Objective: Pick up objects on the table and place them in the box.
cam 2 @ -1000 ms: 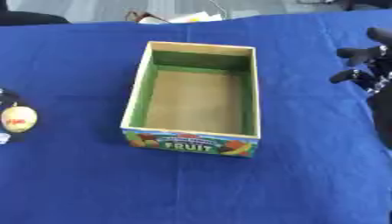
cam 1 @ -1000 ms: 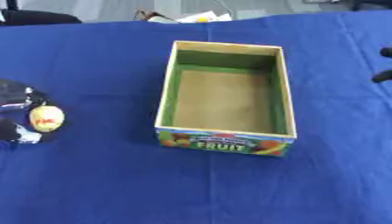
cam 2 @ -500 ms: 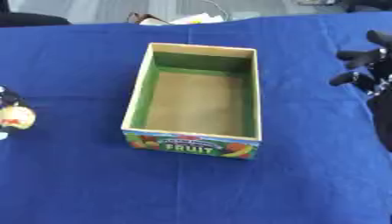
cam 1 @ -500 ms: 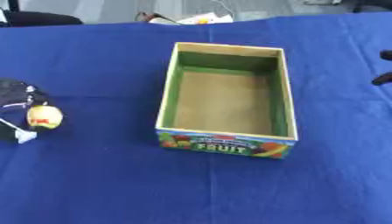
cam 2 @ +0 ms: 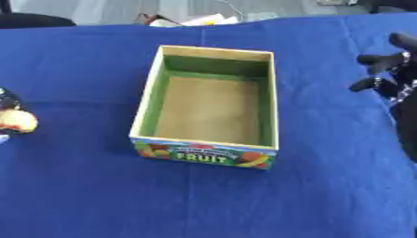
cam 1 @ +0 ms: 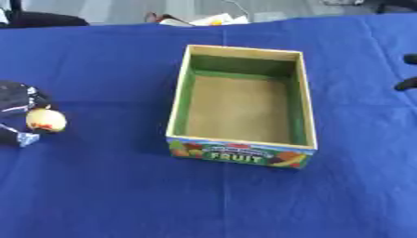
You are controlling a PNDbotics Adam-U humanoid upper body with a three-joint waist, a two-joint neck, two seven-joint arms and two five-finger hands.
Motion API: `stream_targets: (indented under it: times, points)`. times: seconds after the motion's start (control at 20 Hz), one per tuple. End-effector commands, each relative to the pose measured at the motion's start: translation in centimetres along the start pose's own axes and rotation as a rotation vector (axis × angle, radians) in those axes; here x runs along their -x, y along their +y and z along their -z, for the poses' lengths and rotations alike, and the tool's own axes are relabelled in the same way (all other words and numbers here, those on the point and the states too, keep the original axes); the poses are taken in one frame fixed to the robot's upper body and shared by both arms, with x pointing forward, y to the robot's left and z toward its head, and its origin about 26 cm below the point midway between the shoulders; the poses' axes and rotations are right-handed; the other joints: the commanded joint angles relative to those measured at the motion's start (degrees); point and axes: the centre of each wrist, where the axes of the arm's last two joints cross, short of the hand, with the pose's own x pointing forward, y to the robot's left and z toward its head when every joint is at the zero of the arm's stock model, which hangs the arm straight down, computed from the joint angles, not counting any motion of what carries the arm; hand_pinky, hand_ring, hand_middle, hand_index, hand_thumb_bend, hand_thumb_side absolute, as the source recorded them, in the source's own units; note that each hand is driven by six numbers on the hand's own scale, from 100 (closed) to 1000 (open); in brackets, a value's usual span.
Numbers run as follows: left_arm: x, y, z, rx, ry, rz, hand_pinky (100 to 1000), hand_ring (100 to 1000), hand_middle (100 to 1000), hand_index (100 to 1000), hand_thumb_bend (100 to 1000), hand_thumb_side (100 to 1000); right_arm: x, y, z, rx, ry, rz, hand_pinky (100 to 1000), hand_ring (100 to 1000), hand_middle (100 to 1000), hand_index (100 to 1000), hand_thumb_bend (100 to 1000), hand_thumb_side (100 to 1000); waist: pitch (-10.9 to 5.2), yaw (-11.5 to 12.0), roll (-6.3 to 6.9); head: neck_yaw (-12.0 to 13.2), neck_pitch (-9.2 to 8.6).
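An open cardboard box [cam 1: 181, 111] marked FRUIT, green inside, stands in the middle of the blue table with nothing in it. At the far left my left hand [cam 1: 16, 100] is shut on a small yellow fruit with a red blush [cam 1: 45, 120], held just above the cloth. My right hand [cam 2: 393, 74] hovers at the right edge, level with the box's far end, its fingers spread and holding nothing.
A blue cloth [cam 1: 211, 195] covers the whole table. Past its far edge lie a few white and yellow items [cam 1: 199, 19] and a dark object [cam 1: 45, 18]. There is bare cloth in front of the box and on both sides of it.
My left hand with the fruit has barely moved. The right hand has stayed where it was.
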Motion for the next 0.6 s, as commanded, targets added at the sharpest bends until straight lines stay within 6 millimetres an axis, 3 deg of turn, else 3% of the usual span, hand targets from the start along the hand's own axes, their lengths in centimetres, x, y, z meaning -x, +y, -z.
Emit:
stream_targets:
  times: [0.05,0.4,0.6]
  points:
    - [0.9,2.9,-1.2,-0.088,0.020,0.041,383,559,494,730,100,247,-0.7,-0.1,0.3,-0.017,-0.018,-0.019,571,792,546,855,100,1000,-1.01,0.1,0.06,-0.2,-0.26]
    - [-0.1,7.5,-1.9,-0.289,-0.012,0.086,386,550,490,725,100,245,-0.7,-0.2,0.3,-0.012,-0.017,-0.020,571,792,546,854,100,1000,-1.25,0.2,0.19,-0.3,0.00]
    - [-1.3,10.5,-1.1,-0.406,-0.085,0.086,385,545,481,714,100,248,-0.8,-0.2,0.2,-0.010,-0.016,-0.019,572,792,546,854,100,1000,-1.46,0.2,0.30,-0.2,0.14]
